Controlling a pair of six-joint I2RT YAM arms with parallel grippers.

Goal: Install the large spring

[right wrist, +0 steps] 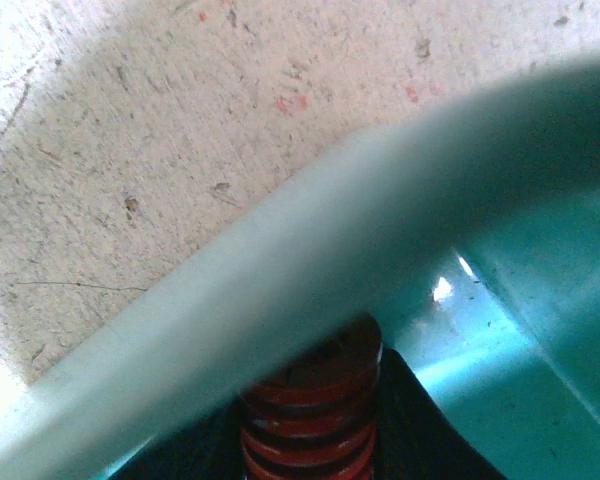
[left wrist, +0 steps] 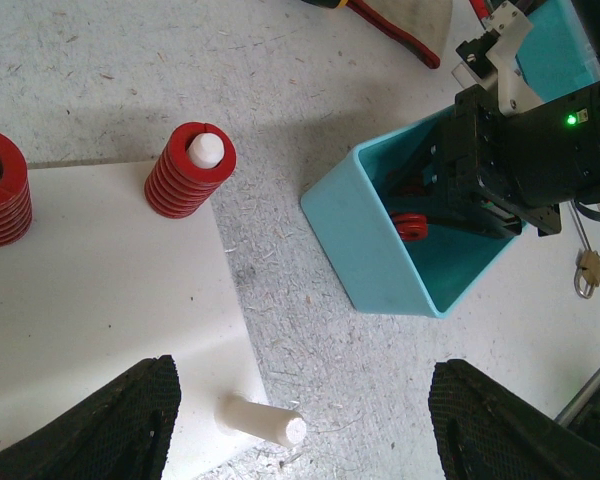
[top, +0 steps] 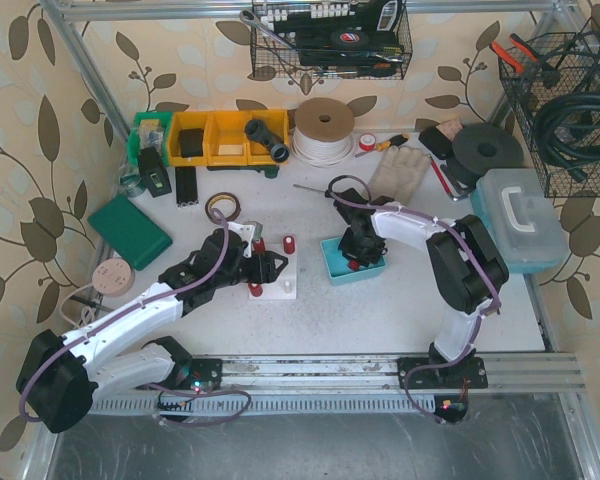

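Right gripper (right wrist: 315, 445): I am pinching one red spring (right wrist: 315, 400) inside the teal bin (right wrist: 280, 250), its rim blocking my view; three seated springs (top: 289, 243) are standing on the white board (top: 280, 280).

White speckled table (top: 400, 310): white plastic peg board (top: 285, 282) at centre, teal plastic bin (top: 332, 264) at its 3 o'clock, flat green case (top: 130, 230) 9 o'clock, yellow plastic bins (top: 230, 135) 11, white cable spool (top: 323, 128) 12.

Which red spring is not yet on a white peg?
The red spring in the teal bin, at the right tool; the others sit over pegs on the white board.
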